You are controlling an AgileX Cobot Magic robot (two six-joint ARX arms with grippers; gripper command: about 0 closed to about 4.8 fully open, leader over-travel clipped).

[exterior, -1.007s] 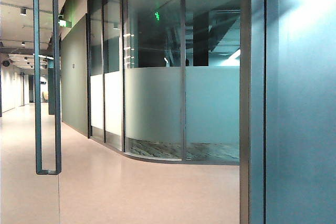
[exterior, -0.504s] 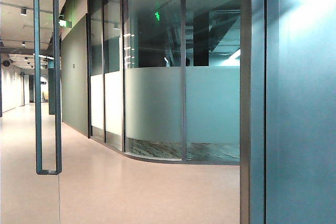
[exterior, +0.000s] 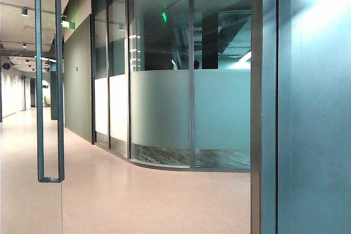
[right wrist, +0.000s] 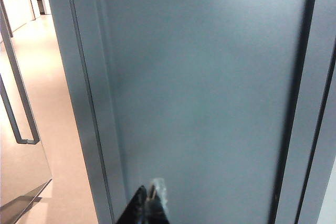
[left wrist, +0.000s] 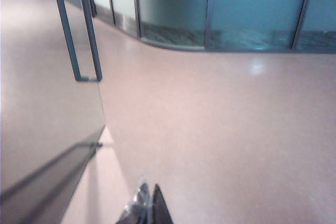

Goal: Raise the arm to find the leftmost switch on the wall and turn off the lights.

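I count two grippers: left gripper (left wrist: 146, 209) over pink floor (left wrist: 220, 129), fingers pressed together; right gripper (right wrist: 148, 206) facing one grey wall panel (right wrist: 199, 87), likewise closed (switch nowhere visible).

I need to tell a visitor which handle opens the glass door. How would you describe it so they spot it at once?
Start at the corridor floor and look to its left side, where a clear glass door stands. The door handle is the tall dark bar pair joined at the bottom, freestanding unlike the wall's window frames.
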